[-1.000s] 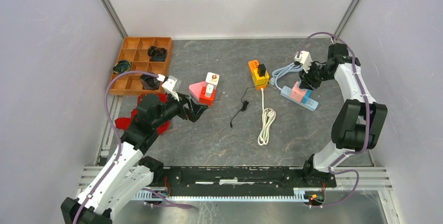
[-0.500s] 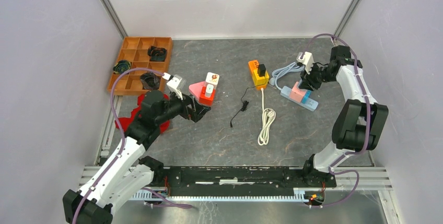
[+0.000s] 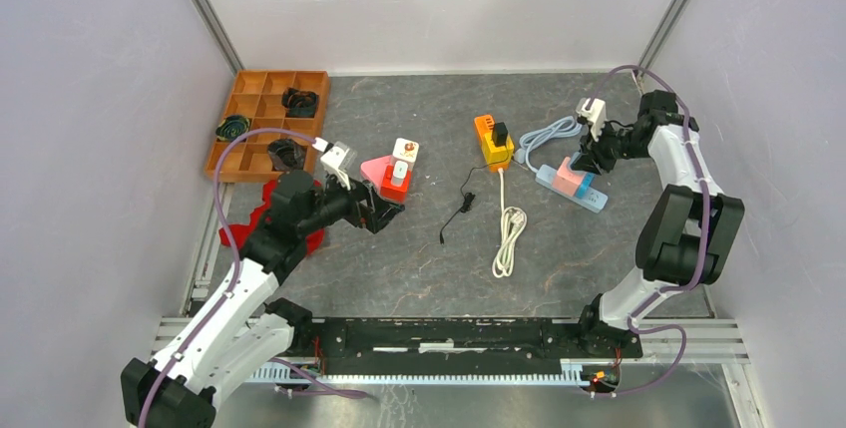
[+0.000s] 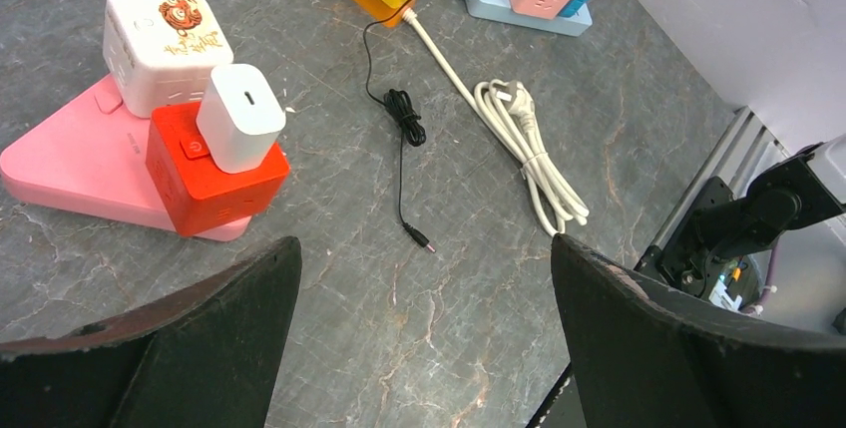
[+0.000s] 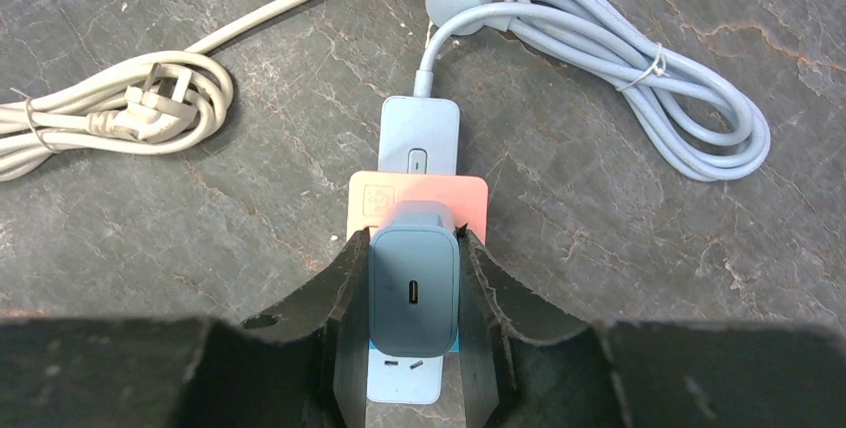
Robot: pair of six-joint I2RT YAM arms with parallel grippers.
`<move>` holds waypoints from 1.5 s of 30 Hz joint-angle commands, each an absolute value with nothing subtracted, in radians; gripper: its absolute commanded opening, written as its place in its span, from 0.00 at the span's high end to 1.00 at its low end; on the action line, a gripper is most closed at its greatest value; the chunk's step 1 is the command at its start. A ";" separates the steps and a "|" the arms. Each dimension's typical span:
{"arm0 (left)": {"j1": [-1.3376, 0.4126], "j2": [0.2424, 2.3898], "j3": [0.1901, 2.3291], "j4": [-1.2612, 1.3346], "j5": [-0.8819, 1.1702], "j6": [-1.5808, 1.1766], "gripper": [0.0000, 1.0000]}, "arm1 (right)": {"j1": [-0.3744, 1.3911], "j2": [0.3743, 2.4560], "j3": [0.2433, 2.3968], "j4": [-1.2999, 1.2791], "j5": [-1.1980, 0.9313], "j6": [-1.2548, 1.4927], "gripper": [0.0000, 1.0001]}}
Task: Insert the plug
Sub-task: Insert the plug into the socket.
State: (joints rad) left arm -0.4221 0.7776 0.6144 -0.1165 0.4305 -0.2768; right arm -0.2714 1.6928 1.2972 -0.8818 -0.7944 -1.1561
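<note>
Two grippers, one plug held.
Our right gripper (image 5: 414,258) clamps the grey plug (image 5: 413,298) at the pink socket block (image 5: 371,201) on the blue power strip (image 5: 419,134); our left gripper (image 4: 424,246) gapes wide near the red block (image 4: 205,179).

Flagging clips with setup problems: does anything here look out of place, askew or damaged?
Nothing damaged or spilled. One oddity: the thin black cable lies loose on the table, its tip plugged into nothing. The right gripper holds the grey charger squarely.
</note>
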 commanded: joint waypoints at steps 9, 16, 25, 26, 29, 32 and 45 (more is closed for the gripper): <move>-0.428 0.773 0.611 -0.054 0.470 -0.335 0.00 | -0.267 1.861 1.252 -0.970 -0.499 -1.173 1.00; -0.428 0.767 0.605 -0.044 0.469 -0.346 0.00 | -0.243 1.885 1.255 -0.960 -0.481 -1.207 1.00; -0.428 0.748 0.590 -0.039 0.459 -0.345 0.00 | -0.221 1.914 1.247 -0.916 -0.403 -1.216 1.00; -0.429 0.745 0.586 -0.037 0.458 -0.345 0.00 | -0.220 1.918 1.250 -0.907 -0.393 -1.213 1.00; -0.428 0.741 0.578 -0.030 0.449 -0.343 0.00 | -0.221 1.920 1.251 -0.879 -0.365 -1.217 1.00; -0.429 0.744 0.568 -0.011 0.448 -0.352 0.00 | -0.223 1.928 1.264 -0.888 -0.393 -1.226 1.00; -0.428 0.765 0.561 0.021 0.437 -0.366 0.00 | -0.188 1.804 1.315 -0.837 -0.462 -1.082 0.69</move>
